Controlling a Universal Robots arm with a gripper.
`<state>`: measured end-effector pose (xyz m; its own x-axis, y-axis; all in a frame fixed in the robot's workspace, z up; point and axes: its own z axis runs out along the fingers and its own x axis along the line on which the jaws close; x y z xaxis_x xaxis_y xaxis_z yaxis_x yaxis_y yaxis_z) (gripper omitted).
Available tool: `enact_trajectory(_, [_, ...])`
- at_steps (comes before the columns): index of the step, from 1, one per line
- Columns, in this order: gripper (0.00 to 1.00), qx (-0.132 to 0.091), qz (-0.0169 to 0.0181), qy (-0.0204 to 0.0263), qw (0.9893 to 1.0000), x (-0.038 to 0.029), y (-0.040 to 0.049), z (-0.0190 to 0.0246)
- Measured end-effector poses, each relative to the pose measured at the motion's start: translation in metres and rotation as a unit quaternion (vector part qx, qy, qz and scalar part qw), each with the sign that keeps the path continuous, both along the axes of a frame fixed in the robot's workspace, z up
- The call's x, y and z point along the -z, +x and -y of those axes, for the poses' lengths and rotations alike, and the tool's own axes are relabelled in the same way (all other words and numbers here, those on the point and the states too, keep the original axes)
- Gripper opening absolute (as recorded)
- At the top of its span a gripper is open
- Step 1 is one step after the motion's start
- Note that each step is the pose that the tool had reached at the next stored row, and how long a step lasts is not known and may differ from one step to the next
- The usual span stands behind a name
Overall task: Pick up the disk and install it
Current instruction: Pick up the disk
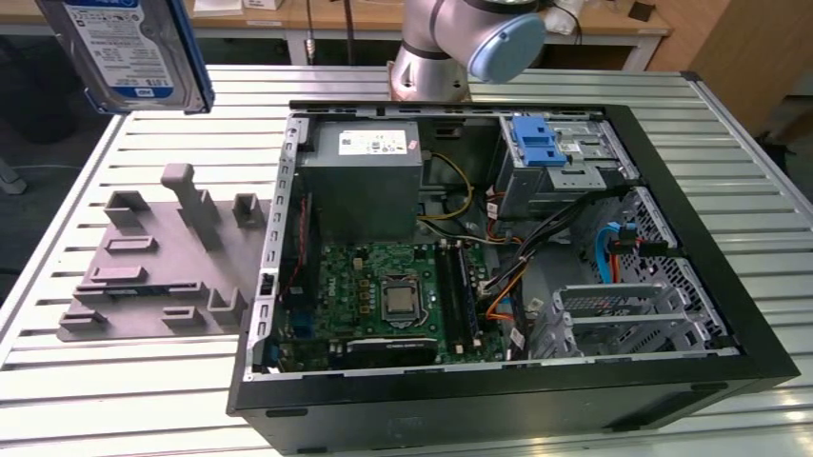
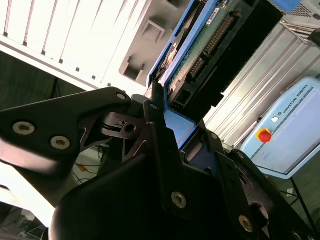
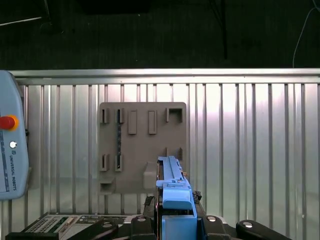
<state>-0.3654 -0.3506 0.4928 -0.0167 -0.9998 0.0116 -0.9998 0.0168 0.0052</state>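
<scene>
Seen in the exterior view at the far side as a grey arm [image 1: 432, 48] with a blue-capped joint, cut off at the upper edge. Ends, in both wrist views, in a black gripper [image 3: 174, 202] closed tight on the disk [image 3: 170, 172] by its blue frame, with fingers [image 2: 156, 107] pressed flat to either side and held aloft.

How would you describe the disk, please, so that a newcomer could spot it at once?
On the slatted metal table, look to the exterior view's left of the open computer case, above the grey fixture plate. The disk hangs there in the air, tilted. Only it bears a white-and-blue label inside a blue plastic frame.
</scene>
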Motion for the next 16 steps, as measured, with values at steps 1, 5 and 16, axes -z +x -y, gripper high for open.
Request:
enact_trajectory(1, [0.36, 0.0, 0.0, 0.0, 1.0, 0.0, 0.0015, 0.0001])
enact_trajectory(5, [0.36, 0.0, -0.0001, 0.0, 1.0, -0.0001, 0.0071, 0.0007])
enact_trajectory(16, [0.36, 0.0, 0.0, 0.0, 1.0, 0.0, 0.021, 0.0023])
